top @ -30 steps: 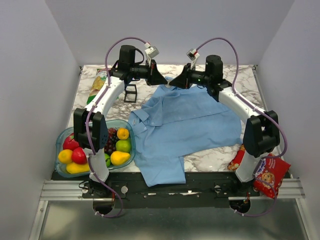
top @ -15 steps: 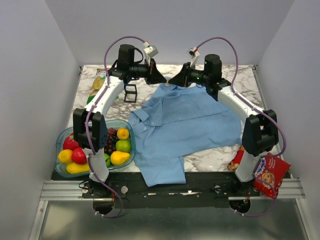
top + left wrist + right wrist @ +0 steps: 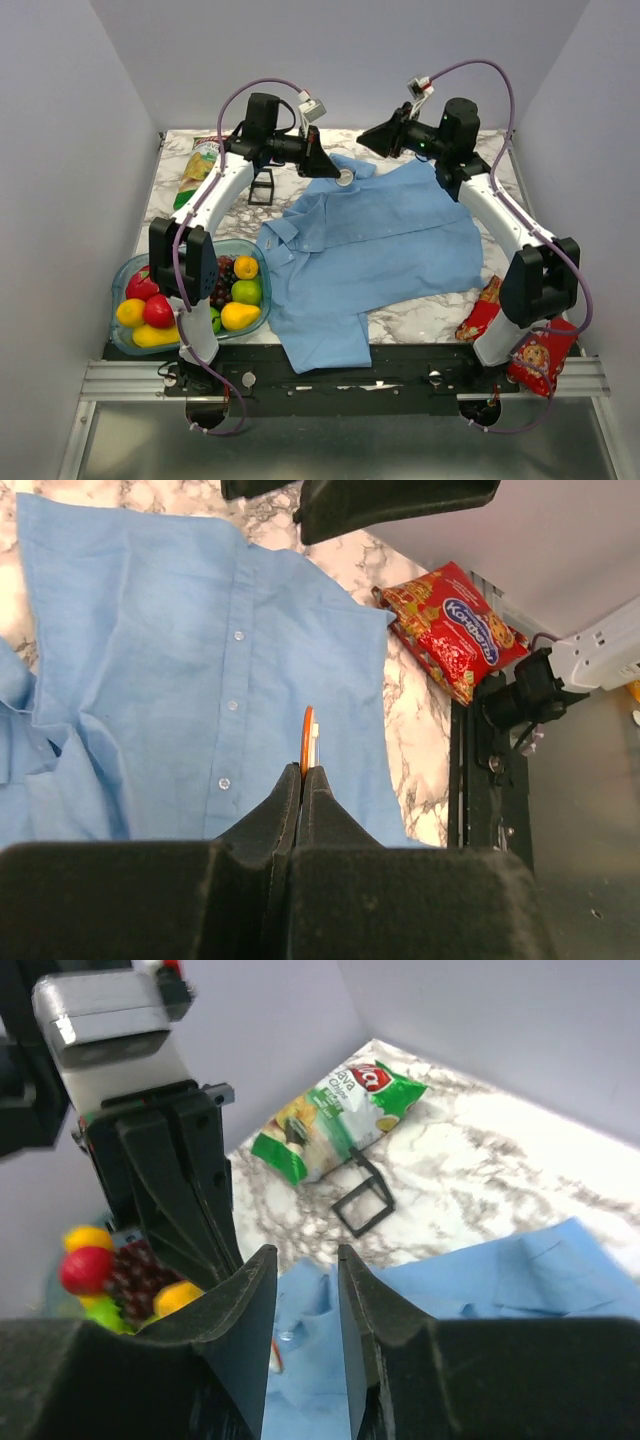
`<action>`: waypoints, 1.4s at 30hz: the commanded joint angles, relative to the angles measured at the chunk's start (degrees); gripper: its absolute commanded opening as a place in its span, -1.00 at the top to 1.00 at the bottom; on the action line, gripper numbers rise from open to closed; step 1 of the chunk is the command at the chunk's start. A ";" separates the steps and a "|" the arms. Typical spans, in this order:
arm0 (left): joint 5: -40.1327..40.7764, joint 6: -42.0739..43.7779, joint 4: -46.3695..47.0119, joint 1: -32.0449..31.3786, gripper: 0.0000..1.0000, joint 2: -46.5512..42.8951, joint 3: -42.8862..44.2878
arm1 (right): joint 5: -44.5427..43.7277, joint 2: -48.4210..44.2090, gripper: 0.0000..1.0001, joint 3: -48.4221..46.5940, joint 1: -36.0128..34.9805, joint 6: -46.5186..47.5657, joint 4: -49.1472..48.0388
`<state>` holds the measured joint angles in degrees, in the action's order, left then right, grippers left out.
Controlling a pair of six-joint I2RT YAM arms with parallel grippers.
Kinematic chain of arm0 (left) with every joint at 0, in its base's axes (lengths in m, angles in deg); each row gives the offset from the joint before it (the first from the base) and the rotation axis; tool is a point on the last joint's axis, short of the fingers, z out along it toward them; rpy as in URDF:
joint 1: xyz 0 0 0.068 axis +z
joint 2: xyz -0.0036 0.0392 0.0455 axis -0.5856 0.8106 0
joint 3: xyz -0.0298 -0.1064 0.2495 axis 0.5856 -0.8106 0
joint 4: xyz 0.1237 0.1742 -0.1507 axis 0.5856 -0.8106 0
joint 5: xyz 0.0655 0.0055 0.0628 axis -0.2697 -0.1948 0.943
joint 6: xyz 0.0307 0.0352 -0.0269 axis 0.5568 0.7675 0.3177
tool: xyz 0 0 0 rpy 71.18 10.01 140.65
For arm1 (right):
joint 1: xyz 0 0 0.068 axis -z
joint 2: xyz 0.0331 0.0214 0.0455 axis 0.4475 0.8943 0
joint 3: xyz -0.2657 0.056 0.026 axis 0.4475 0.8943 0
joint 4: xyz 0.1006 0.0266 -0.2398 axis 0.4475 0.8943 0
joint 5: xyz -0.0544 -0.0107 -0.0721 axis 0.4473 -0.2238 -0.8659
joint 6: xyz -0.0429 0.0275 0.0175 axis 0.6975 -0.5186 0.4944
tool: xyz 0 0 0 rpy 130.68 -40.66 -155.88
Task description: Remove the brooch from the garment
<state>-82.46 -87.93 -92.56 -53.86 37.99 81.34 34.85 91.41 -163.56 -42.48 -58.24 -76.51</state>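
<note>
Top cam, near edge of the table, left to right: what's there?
fruit bowl → light blue shirt → small red packet → red cookie bag

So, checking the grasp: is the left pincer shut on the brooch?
Yes, the left pincer is closed, with the thin orange-rimmed brooch clamped edge-on at its tips.

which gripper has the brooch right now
The left gripper: it is shut on the brooch, a thin orange-and-white disc seen edge-on over the blue garment. The right gripper is open and holds nothing.
</note>
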 commanded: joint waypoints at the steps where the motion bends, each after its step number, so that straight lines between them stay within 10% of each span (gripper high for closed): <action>1: -0.60 2.25 -4.82 0.09 1.00 0.37 1.23 | 5.20 -1.01 0.19 0.89 -0.36 20.69 6.39; 6: 6.33 13.31 -13.78 1.32 1.00 -2.00 1.06 | -3.03 0.92 0.00 0.97 -0.18 60.98 27.69; 12: 12.93 14.03 -14.24 4.83 1.00 -4.81 -2.28 | -5.08 5.74 -0.06 2.83 -0.27 85.67 45.54; 21: 14.96 18.17 -18.45 8.44 1.00 -6.49 -3.16 | -9.47 13.66 -0.12 -4.12 -1.68 86.84 51.19; 27: 15.22 18.26 -18.89 10.28 1.00 -6.40 -2.73 | -2.53 16.99 -0.99 -11.76 -1.85 87.72 48.03; 42: 16.01 20.80 -23.29 12.04 1.00 -7.36 -1.14 | -12.72 41.09 -0.51 -41.75 -4.75 96.77 66.21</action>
<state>-67.55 -68.65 -114.44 -42.39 33.25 81.12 24.62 132.79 -203.87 -47.20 33.83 -20.47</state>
